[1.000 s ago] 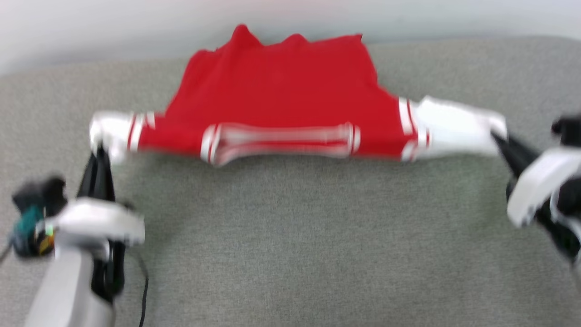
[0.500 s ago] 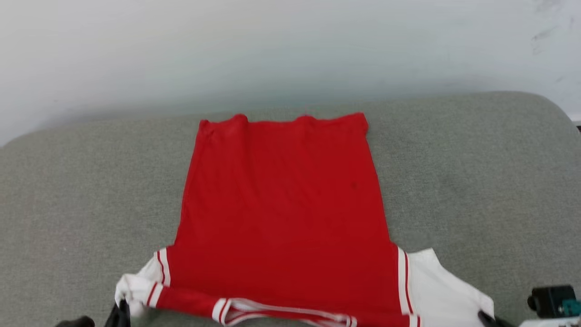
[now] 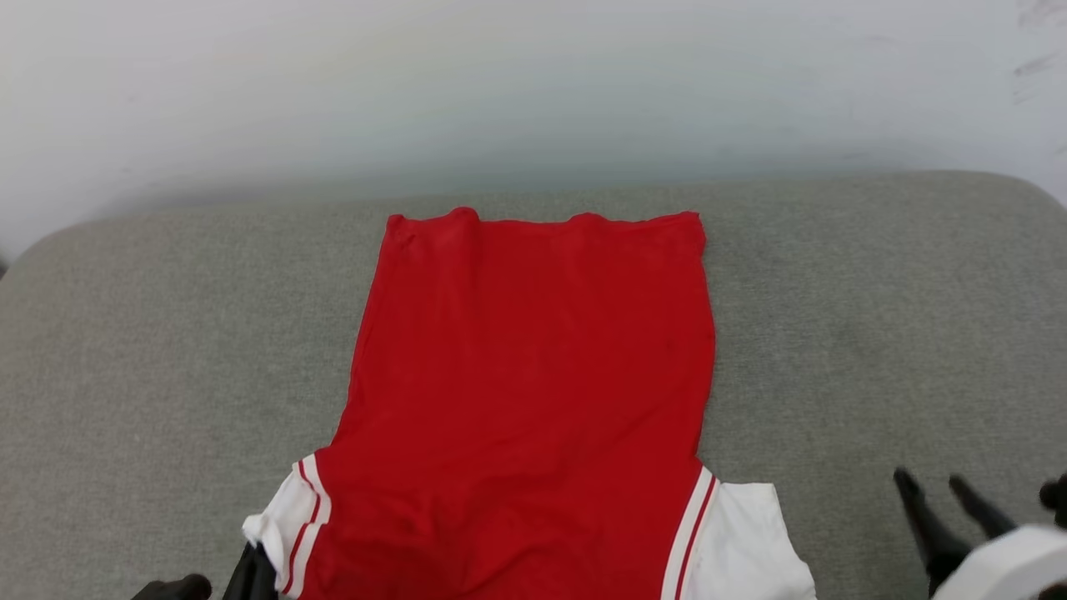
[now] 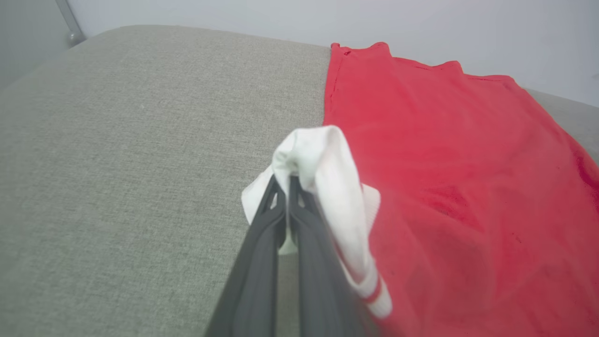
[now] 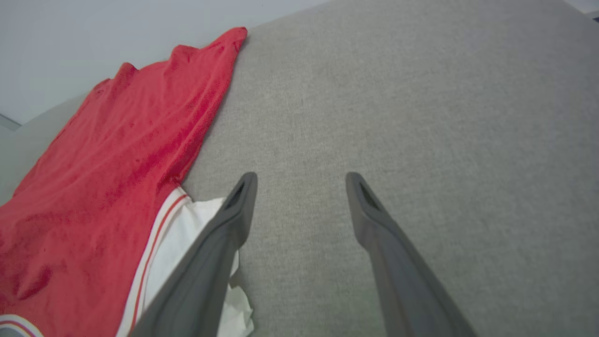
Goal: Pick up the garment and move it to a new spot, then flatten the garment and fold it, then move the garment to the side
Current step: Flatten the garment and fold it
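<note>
My right gripper [image 5: 302,180] has just released its white sleeve [image 3: 742,542]. Near left, my left gripper [image 4: 286,180] pinches the other sleeve [image 4: 323,159] tight. The garment [image 3: 533,375] lies flat on the grey cushion [image 3: 125,333], and to its right my right jaws stand wide, empty.

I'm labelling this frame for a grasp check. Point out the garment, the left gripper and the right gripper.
garment [image 3: 533,375]: head view, middle of the red body.
left gripper [image 4: 286,182]: left wrist view, at the fingertips, shut on the garment.
right gripper [image 5: 302,177]: right wrist view, midway between its open fingertips.
</note>
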{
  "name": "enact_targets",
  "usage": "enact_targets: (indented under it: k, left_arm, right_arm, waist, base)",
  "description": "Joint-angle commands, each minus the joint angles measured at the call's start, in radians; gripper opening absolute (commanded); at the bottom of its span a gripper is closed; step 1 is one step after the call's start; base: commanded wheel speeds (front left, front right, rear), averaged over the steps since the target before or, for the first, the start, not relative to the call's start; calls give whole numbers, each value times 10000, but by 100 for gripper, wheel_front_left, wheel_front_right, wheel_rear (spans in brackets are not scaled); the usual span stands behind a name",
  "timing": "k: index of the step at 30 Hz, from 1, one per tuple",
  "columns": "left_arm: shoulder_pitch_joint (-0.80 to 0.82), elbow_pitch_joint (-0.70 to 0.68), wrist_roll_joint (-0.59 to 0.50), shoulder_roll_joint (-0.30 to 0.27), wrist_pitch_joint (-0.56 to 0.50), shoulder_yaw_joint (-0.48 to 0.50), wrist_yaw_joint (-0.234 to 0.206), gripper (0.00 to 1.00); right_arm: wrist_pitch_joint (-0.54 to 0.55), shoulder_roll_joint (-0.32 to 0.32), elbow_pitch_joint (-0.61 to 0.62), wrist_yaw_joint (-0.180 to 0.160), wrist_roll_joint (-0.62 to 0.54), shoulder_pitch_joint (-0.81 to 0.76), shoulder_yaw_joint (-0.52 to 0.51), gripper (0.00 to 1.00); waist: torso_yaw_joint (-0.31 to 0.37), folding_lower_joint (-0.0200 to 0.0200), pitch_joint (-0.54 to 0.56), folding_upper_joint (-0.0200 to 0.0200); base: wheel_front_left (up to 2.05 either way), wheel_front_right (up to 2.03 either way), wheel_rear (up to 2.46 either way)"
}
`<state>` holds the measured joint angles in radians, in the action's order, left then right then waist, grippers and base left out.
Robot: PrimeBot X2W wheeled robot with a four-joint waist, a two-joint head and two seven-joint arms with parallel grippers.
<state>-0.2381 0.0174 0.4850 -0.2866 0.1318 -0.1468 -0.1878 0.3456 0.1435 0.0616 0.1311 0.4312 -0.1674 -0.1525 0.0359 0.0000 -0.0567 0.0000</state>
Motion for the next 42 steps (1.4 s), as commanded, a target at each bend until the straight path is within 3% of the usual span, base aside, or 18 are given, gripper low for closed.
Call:
enact_targets:
  k: [1,4,10,17,23,31,37,38,39,40,42]
  left_arm:
    - [202,-109,-107,23,48,-33,-29,0]
    - [512,-397,-198,144,133,-196,-61,0]
    - [1374,-967,-497,424,363,-637,40,0]
    - [2610,-1201,-780,951,810,-1220,326,0]
    - [3347,-1310,-962,1300,1036,-1570,513,0]
    - [3956,-1259,-1126,1610,1120,-2090,710,0]
    - [4126,-1069,-1087,1687,1185,-2170,813,0]
    - [4130,-1044,-1082,1696,1196,-2169,829,0]
    - [4122,-986,-1077,1687,1196,-2177,822,0]
    - [4129,-940,-1112,1664,1179,-2197,813,0]
    - [4174,-898,-1088,1683,1197,-2193,823,0]
  right_arm:
    - [-139,-65,-126,-7,-31,456,-129,100]
    - [-440,-126,-619,-7,11,1682,-373,100]
    - [137,696,-2258,-6,420,4681,-501,100]
    - [2574,1898,-4253,-6,600,8251,-340,100]
    - [4975,2263,-5298,-6,342,10551,26,100]
    - [5977,2002,-6311,-6,-417,11778,11,100]
    - [6513,1819,-7336,-9,-682,11446,27,100]
    - [6653,1818,-7480,-10,-736,11388,41,79]
    - [6711,1820,-7528,-10,-760,11382,79,30]
    - [6714,1811,-7550,-10,-741,11406,73,0]
    - [6813,1821,-7517,-9,-782,11429,228,0]
  waist:
    - [-141,0,-183,0]
    - [-384,0,-527,0]
    - [-1123,0,-1712,0]
    - [-2057,0,-3242,0]
    - [-2596,0,-4176,0]
    - [-3025,0,-4878,0]
    - [-3151,0,-5063,0]
    - [-3164,0,-5070,0]
    - [-3177,0,-5074,0]
    - [-3187,0,-5079,0]
    - [-3200,0,-5046,0]
  base:
    - [0,0,0]
    - [0,0,0]
    - [0,0,0]
    - [0,0,0]
    - [0,0,0]
    - [0,0,0]
    - [0,0,0]
    - [0,0,0]
    - [0,0,0]
    - [0,0,0]
    - [0,0,0]
